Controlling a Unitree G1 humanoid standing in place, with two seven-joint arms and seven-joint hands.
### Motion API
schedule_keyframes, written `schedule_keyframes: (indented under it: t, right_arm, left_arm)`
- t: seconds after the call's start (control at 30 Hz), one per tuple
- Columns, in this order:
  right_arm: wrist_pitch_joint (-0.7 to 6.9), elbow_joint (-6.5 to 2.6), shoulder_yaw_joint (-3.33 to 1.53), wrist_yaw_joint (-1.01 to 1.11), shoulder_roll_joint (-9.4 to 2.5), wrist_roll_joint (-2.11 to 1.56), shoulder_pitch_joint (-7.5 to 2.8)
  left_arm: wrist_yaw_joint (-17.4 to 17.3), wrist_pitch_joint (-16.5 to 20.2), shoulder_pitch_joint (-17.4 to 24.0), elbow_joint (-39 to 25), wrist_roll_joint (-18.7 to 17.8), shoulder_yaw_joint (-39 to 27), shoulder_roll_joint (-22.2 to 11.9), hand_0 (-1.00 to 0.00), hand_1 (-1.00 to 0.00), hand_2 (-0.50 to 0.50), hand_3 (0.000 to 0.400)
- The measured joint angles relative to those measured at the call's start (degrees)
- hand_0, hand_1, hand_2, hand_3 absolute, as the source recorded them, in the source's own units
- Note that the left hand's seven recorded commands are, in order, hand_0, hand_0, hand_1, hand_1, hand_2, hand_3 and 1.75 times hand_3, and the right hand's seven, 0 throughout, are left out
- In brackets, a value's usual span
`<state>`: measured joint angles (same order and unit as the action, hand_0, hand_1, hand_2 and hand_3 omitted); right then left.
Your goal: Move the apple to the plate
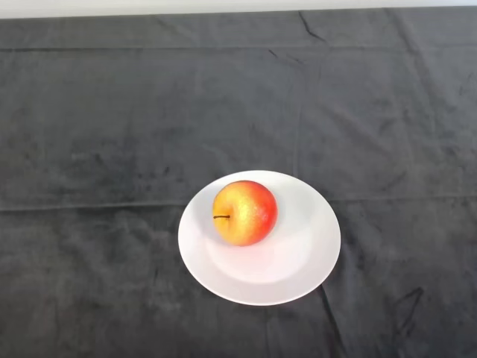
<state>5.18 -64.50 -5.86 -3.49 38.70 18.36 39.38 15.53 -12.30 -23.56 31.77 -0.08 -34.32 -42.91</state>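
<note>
Red-and-yellow apple [244, 212] already sits on the white plate [305, 265].

My left hand is nowhere in the head view, so I cannot tell how my fingers stand or which way the apple lies from them. The apple rests left of the plate's middle, toward the far-left rim, lying on its side with its stem pointing to my left. The plate lies on the dark cloth [112, 134]. I judge the task done, with no reach left to line up.
</note>
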Motion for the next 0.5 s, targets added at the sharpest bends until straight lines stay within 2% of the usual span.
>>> schedule_keyframes:
  t: [0.5]
  right_arm:
    - [0.00,0.00,0.00,0.00,0.00,0.00,0.00]
  left_arm:
    - [0.00,0.00,0.00,0.00,-0.02,0.02,0.00,0.00,0.00,0.00,0.000]
